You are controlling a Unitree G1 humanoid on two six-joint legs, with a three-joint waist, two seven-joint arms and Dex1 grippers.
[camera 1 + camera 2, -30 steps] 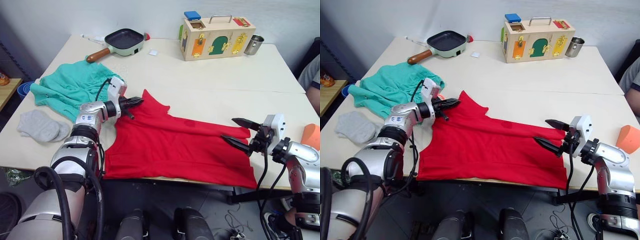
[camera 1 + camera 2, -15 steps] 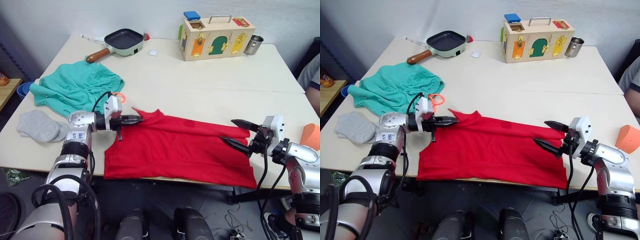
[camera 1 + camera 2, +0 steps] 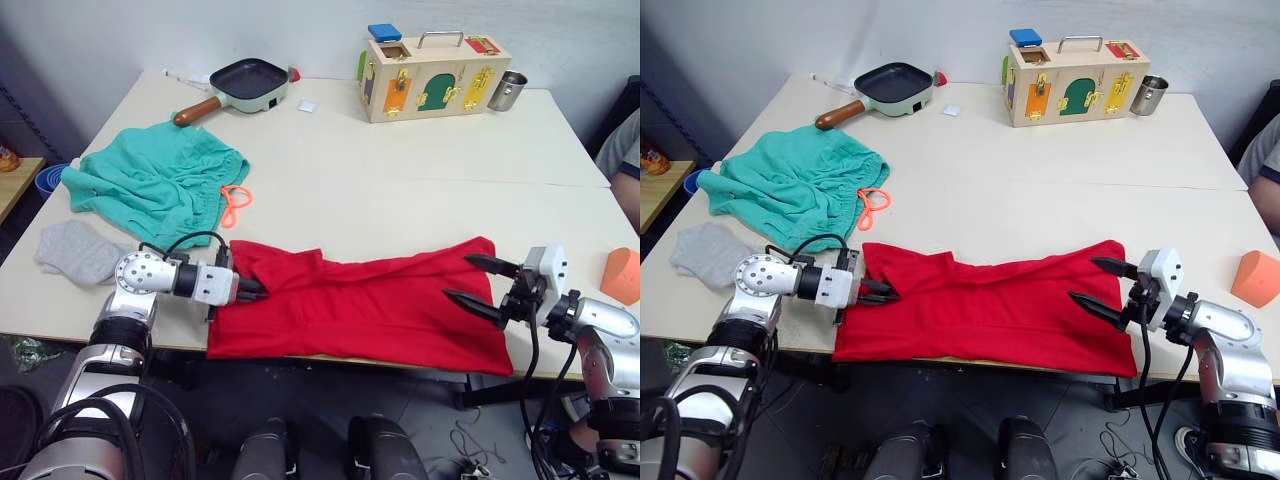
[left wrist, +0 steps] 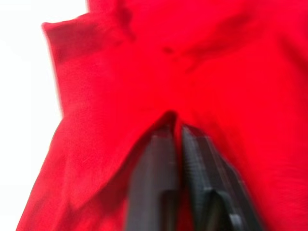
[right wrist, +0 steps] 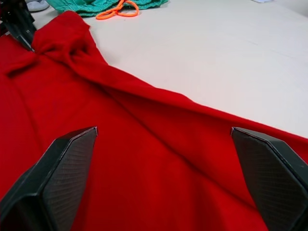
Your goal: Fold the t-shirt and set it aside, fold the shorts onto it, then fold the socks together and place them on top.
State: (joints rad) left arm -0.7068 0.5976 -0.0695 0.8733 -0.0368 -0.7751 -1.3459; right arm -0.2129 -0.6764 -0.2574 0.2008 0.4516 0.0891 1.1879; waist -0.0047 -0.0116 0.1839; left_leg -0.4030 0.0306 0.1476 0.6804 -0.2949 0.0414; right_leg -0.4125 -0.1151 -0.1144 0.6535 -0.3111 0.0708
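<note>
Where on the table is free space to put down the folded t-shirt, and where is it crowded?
The widest bare patch of table lies between the t-shirt and the wooden box, bordered on the robot's left by the shorts. The near left is crowded: shorts, socks, and the left gripper shut on the shirt.
</note>
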